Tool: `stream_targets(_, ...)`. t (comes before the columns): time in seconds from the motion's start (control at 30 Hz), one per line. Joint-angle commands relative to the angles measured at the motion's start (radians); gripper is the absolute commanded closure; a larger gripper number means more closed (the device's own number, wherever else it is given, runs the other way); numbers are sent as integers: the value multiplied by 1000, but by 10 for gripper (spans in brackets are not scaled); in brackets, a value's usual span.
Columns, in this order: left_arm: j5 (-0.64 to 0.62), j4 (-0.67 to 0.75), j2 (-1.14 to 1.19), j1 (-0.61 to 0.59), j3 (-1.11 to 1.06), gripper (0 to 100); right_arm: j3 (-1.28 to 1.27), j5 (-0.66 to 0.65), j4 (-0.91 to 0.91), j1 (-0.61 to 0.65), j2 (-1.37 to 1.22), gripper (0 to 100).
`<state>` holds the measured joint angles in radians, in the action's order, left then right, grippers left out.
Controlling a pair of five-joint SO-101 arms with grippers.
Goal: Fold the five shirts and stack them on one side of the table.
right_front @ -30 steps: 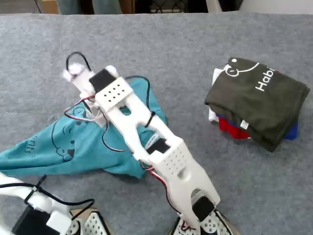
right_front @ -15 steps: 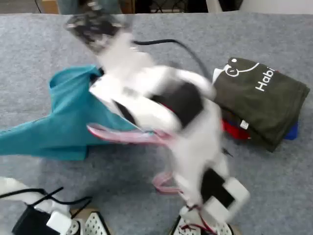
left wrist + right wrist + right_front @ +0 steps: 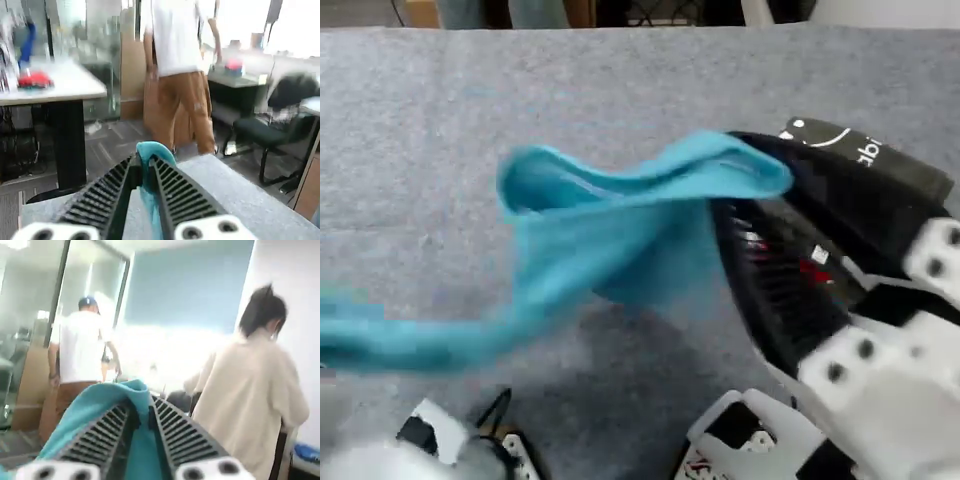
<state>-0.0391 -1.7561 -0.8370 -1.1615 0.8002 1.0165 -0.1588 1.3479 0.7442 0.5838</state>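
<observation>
Above the grey table (image 3: 620, 90), the teal shirt (image 3: 610, 240) hangs stretched in the air, one part clamped in the left hand (image 3: 144, 161), another clamped in the right hand (image 3: 143, 412), near the folded stack (image 3: 890, 165).

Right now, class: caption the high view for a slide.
Right gripper holds the teal shirt aloft beside the folded stack.

Shirt (image 3: 620, 240) lifted off table (image 3: 620, 90), now airborne; left gripper (image 3: 144, 167) and right gripper (image 3: 141, 415) both raised, clamped on it.
</observation>
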Motion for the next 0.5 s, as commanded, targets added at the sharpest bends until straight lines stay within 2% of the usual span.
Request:
stream_targets(0.0,-8,-3,-83,8,-113,971,10,-5,-48,-20,2,985)
stream_targets(0.23,-3,26,-195,8,-538,971,-197,-8,-35,-178,-77,985)
stream_targets(0.3,-8,123,-213,30,-719,971,-323,-9,-74,-221,-124,985)
stream_targets(0.47,-3,546,-213,266,-1202,971,-688,-35,-359,-299,-255,985)
